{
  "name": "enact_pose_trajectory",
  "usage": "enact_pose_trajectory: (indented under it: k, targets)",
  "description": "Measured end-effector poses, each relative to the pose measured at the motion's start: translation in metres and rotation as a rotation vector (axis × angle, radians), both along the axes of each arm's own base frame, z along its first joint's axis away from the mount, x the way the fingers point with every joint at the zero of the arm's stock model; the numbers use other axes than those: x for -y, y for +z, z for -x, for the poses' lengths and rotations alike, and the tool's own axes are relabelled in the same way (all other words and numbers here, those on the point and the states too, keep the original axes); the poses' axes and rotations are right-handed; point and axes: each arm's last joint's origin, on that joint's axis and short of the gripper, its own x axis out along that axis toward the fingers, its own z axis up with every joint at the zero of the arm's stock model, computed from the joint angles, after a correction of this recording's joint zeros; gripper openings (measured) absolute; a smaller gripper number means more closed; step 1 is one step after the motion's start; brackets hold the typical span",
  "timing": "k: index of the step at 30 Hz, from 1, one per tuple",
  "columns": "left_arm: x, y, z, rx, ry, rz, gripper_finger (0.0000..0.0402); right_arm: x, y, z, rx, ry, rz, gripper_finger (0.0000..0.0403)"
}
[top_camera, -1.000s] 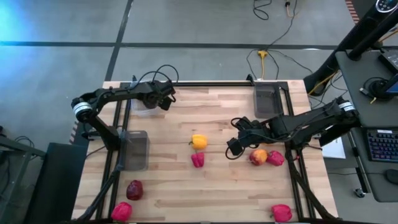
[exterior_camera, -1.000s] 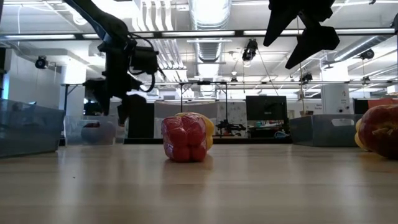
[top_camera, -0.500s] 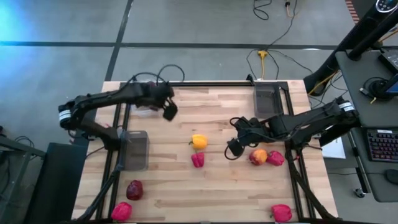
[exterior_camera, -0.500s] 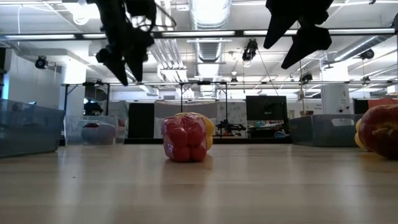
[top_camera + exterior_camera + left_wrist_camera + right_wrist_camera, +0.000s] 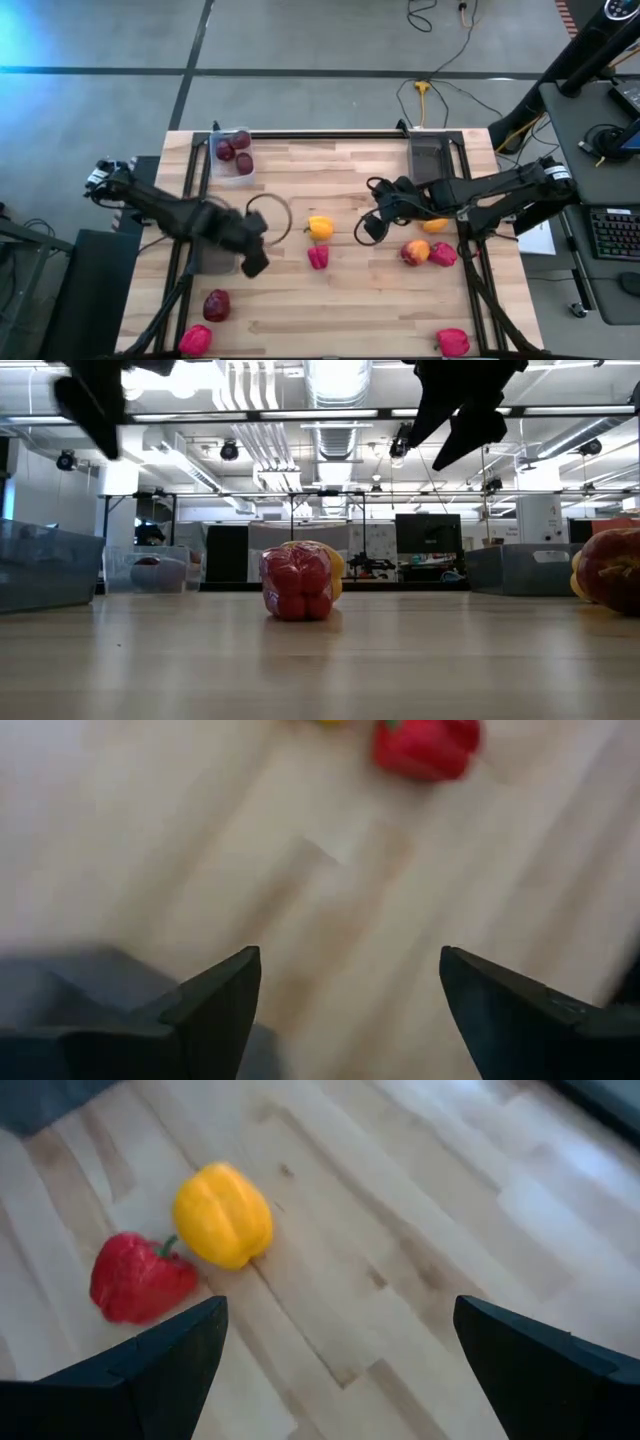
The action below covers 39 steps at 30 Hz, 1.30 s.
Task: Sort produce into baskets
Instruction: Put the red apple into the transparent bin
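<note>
Your right gripper [image 5: 368,228] hangs above the wooden tabletop [image 5: 340,310] with its jaws spread wide and nothing between them; in the right wrist view the glossy yellow toy pepper [image 5: 222,1215] and the bright red toy pepper [image 5: 138,1277] lie ahead, touching or nearly so. Your left gripper [image 5: 255,262], jaws also apart and empty, sits beside the grey plastic bin on the left edge [image 5: 215,243], with the same red pepper farther off.

Pick one arm for this pair; the right looks better placed. Take the yellow pepper first, coming down from its free side so a finger does not nudge the red one. Close across its widest part, since the glossy skin probably slips.

The clear bin at the far left corner [image 5: 233,157] already holds dark maroon round pieces [image 5: 240,140]; the grey bin at the far right [image 5: 430,163] seems the nearer drop.
</note>
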Motion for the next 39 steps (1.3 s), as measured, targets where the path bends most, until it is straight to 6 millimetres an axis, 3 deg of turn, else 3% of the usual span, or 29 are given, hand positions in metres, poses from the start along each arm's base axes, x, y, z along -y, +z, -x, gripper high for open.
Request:
enact_pose_trajectory:
  k: [7, 12, 16, 21, 24, 27, 34, 39]
  targets:
    - [0.063, 0.003, 0.034, -0.080, 0.290, 0.280, 0.0290, -0.015, 0.011, -0.003, 0.055, 0.041, 0.064, 0.0379]
    - [0.102, -0.012, 0.066, -0.174, 0.389, 0.287, 0.0300, -0.024, 0.013, -0.002, 0.087, 0.011, 0.011, 0.0379]
    - [0.119, -0.027, 0.082, -0.234, 0.542, 0.234, 0.0330, -0.029, 0.012, -0.001, 0.110, -0.044, -0.049, 0.0379]
    - [0.130, -0.047, 0.079, -0.306, 0.649, 0.182, 0.0380, -0.030, 0.005, 0.002, 0.038, -0.048, -0.077, 0.0379]
    - [0.133, -0.060, 0.076, -0.401, 0.666, 0.153, 0.0390, -0.029, 0.001, 0.004, 0.003, -0.086, -0.102, 0.0379]
    - [0.133, -0.073, 0.077, -0.434, 0.630, 0.134, 0.0382, -0.030, 0.000, 0.004, -0.002, -0.110, -0.120, 0.0379]
    - [0.123, -0.110, 0.077, -0.401, 0.605, 0.267, 0.0345, -0.029, -0.005, 0.001, -0.045, -0.071, -0.121, 0.0379]
    - [0.122, -0.119, 0.078, -0.401, 0.591, 0.292, 0.0338, -0.030, -0.011, -0.002, -0.075, -0.059, -0.136, 0.0379]
